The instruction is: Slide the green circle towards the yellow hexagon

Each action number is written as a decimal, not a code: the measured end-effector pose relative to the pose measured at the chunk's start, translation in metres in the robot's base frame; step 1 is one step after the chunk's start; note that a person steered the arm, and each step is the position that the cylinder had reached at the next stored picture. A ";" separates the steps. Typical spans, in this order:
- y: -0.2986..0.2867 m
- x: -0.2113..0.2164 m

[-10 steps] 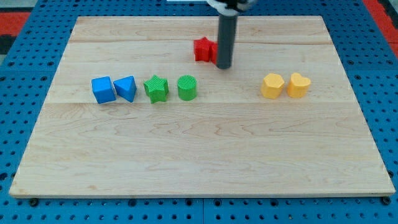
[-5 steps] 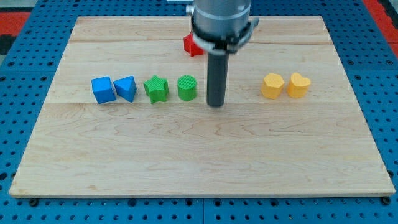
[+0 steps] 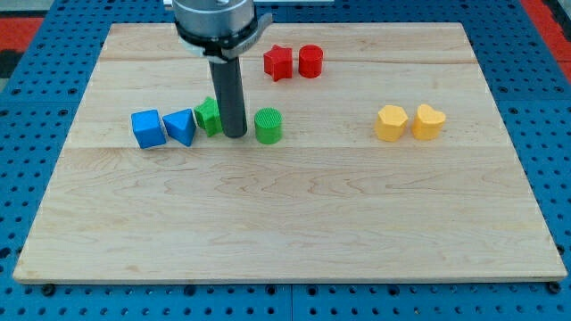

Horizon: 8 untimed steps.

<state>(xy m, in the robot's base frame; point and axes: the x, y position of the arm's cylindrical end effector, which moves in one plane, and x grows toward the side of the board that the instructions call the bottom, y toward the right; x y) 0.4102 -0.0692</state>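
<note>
Green circle, that ribbed green cylinder block (image 3: pixel 268 125), sits left of centre on the pale wooden board (image 3: pixel 294 223), which lies on a blue pegboard table (image 3: pixel 27 107). You've got the dark rod standing upright, and my tip (image 3: pixel 235 135) is planted on the wood just to the view's left of it, wedged between the circle and the green star block (image 3: pixel 209 117), which the rod partly hides. There are no jaws on this tool, just a bare rod end holding nothing; whether it touches the circle, you can't tell. Off to the view's right, well apart, the yellow hexagon block (image 3: pixel 390 122) sits beside a yellow heart-like block (image 3: pixel 428 121). At the row's left end you see a blue cube (image 3: pixel 147 128) and a blue wedge-shaped block (image 3: pixel 180 127). Up top, a red star (image 3: pixel 278 62) and a red cylinder (image 3: pixel 310 61) sit side by side.
</note>
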 end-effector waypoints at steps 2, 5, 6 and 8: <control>0.018 0.017; 0.042 0.008; 0.060 0.008; 0.084 0.008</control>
<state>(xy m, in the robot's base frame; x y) 0.4182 0.0145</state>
